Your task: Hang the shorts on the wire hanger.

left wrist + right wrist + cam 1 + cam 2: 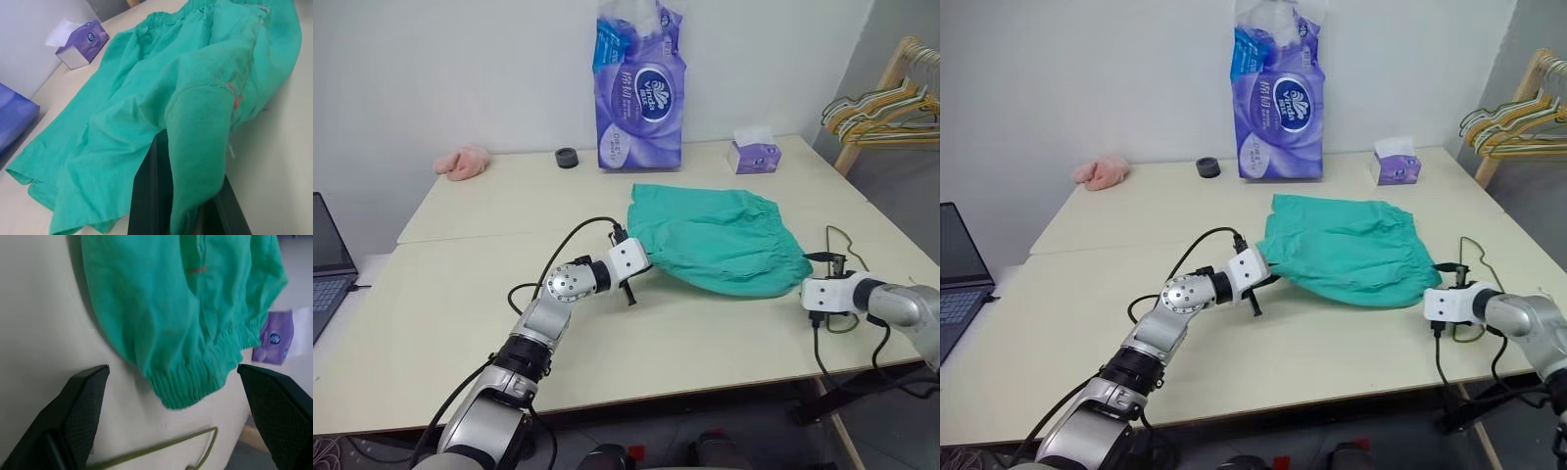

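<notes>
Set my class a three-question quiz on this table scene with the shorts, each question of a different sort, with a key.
1. True or false: the left pincer is shut on the shorts.
2. The wire hanger lies: A) on the tissue box; B) on the table beside the waistband; C) inside the shorts.
3. Fill in: the right pincer is ____.

Key: 1 true; 2 B; 3 open.

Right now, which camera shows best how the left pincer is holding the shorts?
The left wrist view: the shorts bunch between the left pincer and its black fingers, shut on cloth. Both eye views show it at the shorts' edge; the right wrist view shows the waistband.
</notes>
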Available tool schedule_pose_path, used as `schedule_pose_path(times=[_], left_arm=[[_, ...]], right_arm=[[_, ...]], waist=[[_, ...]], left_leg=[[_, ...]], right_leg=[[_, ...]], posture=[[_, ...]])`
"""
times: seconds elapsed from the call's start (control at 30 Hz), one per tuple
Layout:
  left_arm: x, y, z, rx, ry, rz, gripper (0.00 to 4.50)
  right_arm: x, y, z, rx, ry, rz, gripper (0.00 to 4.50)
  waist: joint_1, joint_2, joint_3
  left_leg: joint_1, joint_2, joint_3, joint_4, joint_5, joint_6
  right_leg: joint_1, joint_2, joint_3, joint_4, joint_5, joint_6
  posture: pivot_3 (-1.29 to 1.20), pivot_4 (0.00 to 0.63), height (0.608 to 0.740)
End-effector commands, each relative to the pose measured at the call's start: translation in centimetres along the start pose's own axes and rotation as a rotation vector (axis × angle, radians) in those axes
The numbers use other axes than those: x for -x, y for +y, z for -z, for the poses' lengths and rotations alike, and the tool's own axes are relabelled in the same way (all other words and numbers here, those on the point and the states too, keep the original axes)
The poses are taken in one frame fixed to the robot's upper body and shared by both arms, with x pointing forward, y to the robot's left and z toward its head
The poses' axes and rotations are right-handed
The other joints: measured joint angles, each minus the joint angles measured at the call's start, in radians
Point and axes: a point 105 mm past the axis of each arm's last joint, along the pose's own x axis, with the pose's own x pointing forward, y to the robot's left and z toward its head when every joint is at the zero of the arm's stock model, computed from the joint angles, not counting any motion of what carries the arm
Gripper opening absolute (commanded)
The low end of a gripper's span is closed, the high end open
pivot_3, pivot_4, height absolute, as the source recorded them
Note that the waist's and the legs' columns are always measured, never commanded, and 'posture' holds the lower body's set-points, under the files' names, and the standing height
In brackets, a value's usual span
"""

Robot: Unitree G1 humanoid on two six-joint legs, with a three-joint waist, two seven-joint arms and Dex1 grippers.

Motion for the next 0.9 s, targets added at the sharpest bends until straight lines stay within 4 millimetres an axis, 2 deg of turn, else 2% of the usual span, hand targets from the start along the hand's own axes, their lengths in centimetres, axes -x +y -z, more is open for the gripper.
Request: schedule_pose_path(times=[0.03, 0.13, 0.27, 0.47, 0.57, 0.67, 0.8, 0.9], left_arm=[[0.5, 1.2, -1.5, -0.026, -0.046, -0.033, 0.0], [1.1, 1.4, -1.2, -0.03, -0.035, -0.035, 0.0], [2.0, 1.7, -0.6, -0.039, -0.009, -0.038, 0.0], [3.9, 1.5, 0.5, -0.03, 0.048, 0.005, 0.0], [5.6, 0.3, 0.7, 0.025, 0.071, 0.098, 0.0], [8.9, -2.0, 0.3, 0.143, 0.114, 0.293, 0.0], [12.6, -4.3, -2.2, 0.347, 0.134, 0.534, 0.0], [14.2, -5.1, -3.7, 0.468, 0.14, 0.65, 0.0]], right_arm=[[-1.9, -0.4, -0.6, 0.036, -0.011, 0.026, 4.32], [-2.6, -0.8, -0.2, 0.036, 0.011, 0.031, 3.62], [-2.7, -1.7, -0.4, 0.021, -0.018, 0.071, 2.22], [-1.8, -3.0, -2.5, -0.006, -0.146, 0.095, 0.07], [-0.6, -3.4, -3.7, -0.051, -0.219, 0.049, 0.03], [2.1, -3.8, -5.1, -0.135, -0.309, -0.094, 0.03], [5.6, -5.2, -7.2, -0.245, -0.419, -0.306, 0.03], [6.5, -6.3, -7.5, -0.269, -0.409, -0.416, 0.03]], waist=[[-0.002, -0.003, -0.002], [-0.006, -0.005, -0.003], [-0.005, -0.005, -0.003], [-0.012, -0.004, -0.003], [-0.017, -0.004, -0.003], [-0.021, -0.003, -0.002], [-0.021, 0.0, 0.0], [-0.019, 0.001, 0.001]], left_leg=[[0.001, 0.001, 0.001, 0.0, 0.0, 0.0], [0.004, 0.002, 0.006, 0.0, 0.0, 0.0], [0.006, 0.003, 0.012, 0.0, 0.0, 0.0], [0.006, 0.004, 0.013, -0.001, 0.0, 0.0], [0.006, 0.005, 0.013, -0.001, 0.0, 0.0], [0.006, 0.006, 0.013, -0.002, -0.001, 0.001], [0.004, 0.007, 0.013, -0.001, -0.006, 0.008], [0.005, 0.008, 0.014, -0.001, -0.007, 0.009]], right_leg=[[0.0, 0.001, 0.002, 0.0, 0.001, 0.0], [0.0, 0.004, 0.009, 0.0, 0.003, -0.001], [0.0, 0.006, 0.015, 0.0, 0.005, 0.0], [0.0, 0.007, 0.016, 0.0, 0.006, 0.0], [-0.001, 0.008, 0.016, 0.0, 0.006, 0.0], [-0.001, 0.008, 0.016, -0.001, 0.005, 0.0], [-0.001, 0.008, 0.015, -0.002, 0.005, 0.0], [0.0, 0.009, 0.014, -0.004, 0.005, 0.0]], posture=[[-0.09, 0.0, 0.74], [-0.09, 0.0, 0.74], [-0.08, 0.0, 0.74], [-0.09, 0.0, 0.74], [-0.1, 0.0, 0.74], [-0.1, 0.0, 0.74], [-0.09, 0.0, 0.74], [-0.09, 0.0, 0.74]])
